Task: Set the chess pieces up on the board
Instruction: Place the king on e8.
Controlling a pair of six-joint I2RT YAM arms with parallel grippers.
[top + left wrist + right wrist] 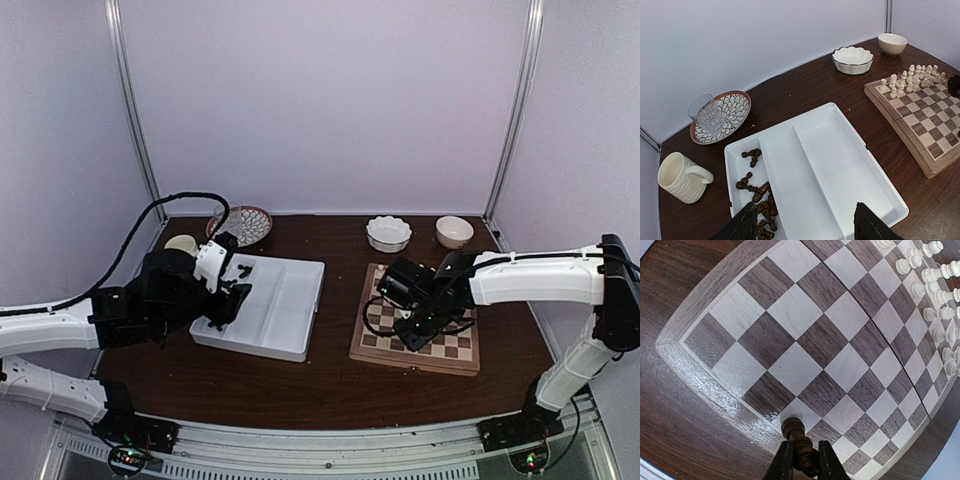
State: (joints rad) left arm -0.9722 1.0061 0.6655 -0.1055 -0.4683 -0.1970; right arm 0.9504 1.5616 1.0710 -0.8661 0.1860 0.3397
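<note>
Trouble lies in the release: the right tool [801, 460] pinches one dark chess piece [796, 437] low over an edge row of the board [805, 340], and a skewed let-go could topple it. The left tool [805, 222] hangs spread above the other chess pieces [760, 195] in the white tray [840, 150].

White divided tray [830, 165] at bottom centre, ribbed cream mug [682, 177] at lower left. Clear glass [707, 117] standing on a patterned plate [737, 107], upper left. Scalloped white bowl [853, 60] beside smaller cream bowl [892, 43], upper right.
</note>
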